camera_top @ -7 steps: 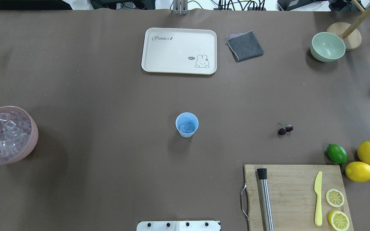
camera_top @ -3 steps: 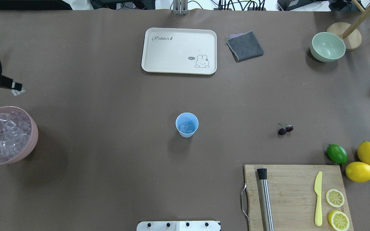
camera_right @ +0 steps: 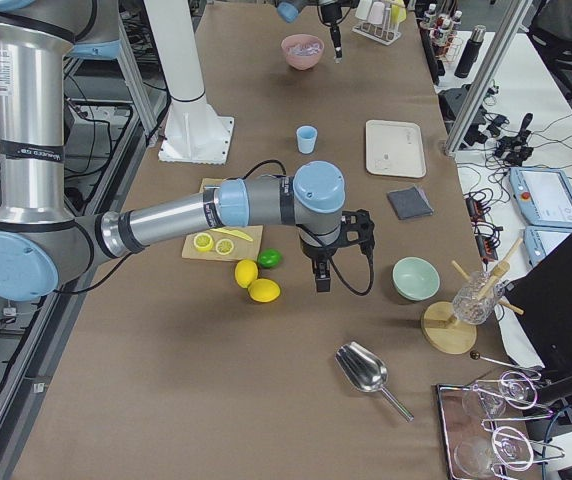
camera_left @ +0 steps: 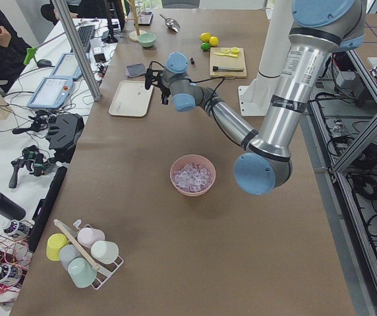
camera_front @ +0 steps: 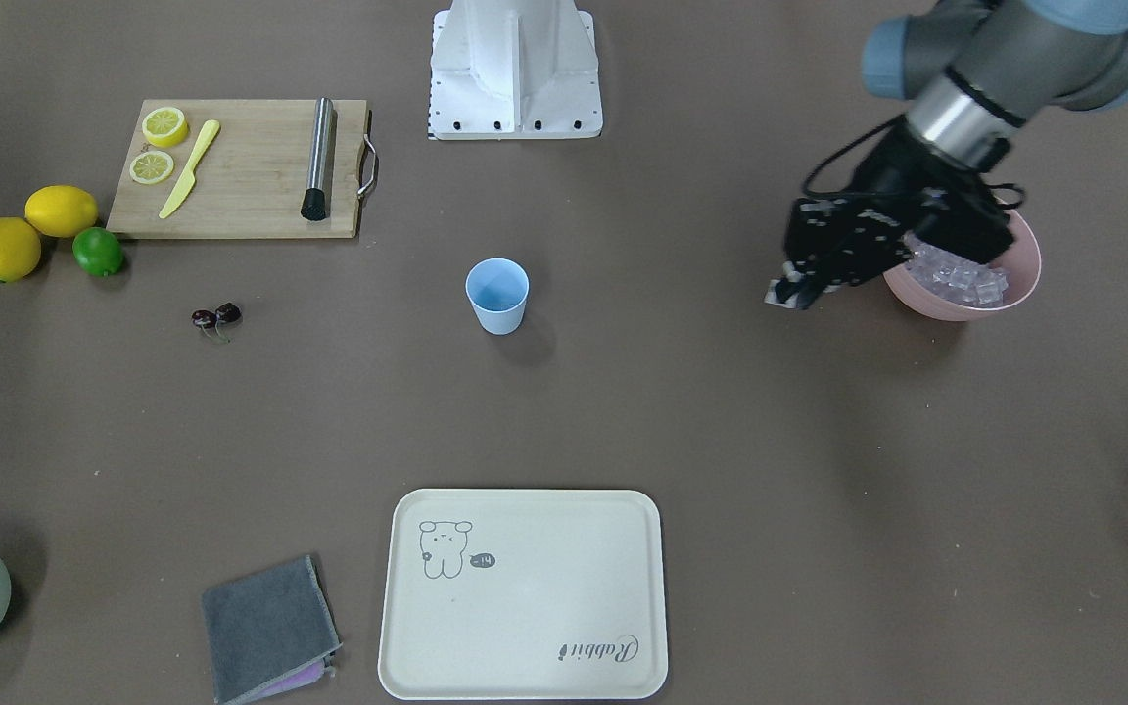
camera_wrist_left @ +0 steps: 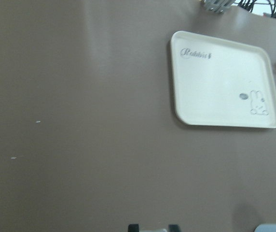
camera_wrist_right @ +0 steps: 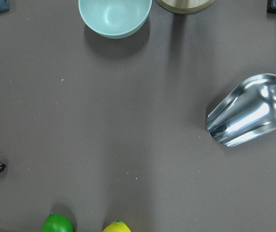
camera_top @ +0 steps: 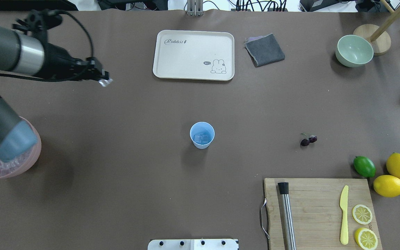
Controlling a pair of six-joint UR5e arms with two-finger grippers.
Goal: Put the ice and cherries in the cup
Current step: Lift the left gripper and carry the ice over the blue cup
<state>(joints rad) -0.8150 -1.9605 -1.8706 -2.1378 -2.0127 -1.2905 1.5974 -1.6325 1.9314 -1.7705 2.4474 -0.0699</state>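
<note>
Overhead exterior: a second ago the left gripper [camera_top: 103, 80] was down in the pink bowl [camera_front: 961, 310] at the table's left edge. It had since lifted out and swung inward, and was hanging over bare table between the bowl and the cream tray [camera_top: 193, 55]. Its fingers were clenched on one ice cube [camera_top: 106, 82], pinched right at the tips. The left wrist view showed the same pale cube between the tips at the bottom edge.

- The cup [camera_top: 202, 134] stood upright at mid-table and had not moved. A few cubes already lay in the bottom of it.
- The cherries [camera_top: 308, 140] lay untouched on the table, well apart from the cup on the robot's right side and short of the cutting board [camera_top: 319, 211].
- The right gripper [camera_right: 322, 277] showed only in the exterior right view, hanging near the lime [camera_right: 269, 258]. I couldn't tell whether it was open or closed.

My read: the pick had succeeded and this was the carry leg of another ice trip. The gripper still had to cross to above the cup before letting go. The tip grip looked thin, so slip was the risk — and the cup looked light enough to tip if clipped. The cherry half of the task had not been started.
</note>
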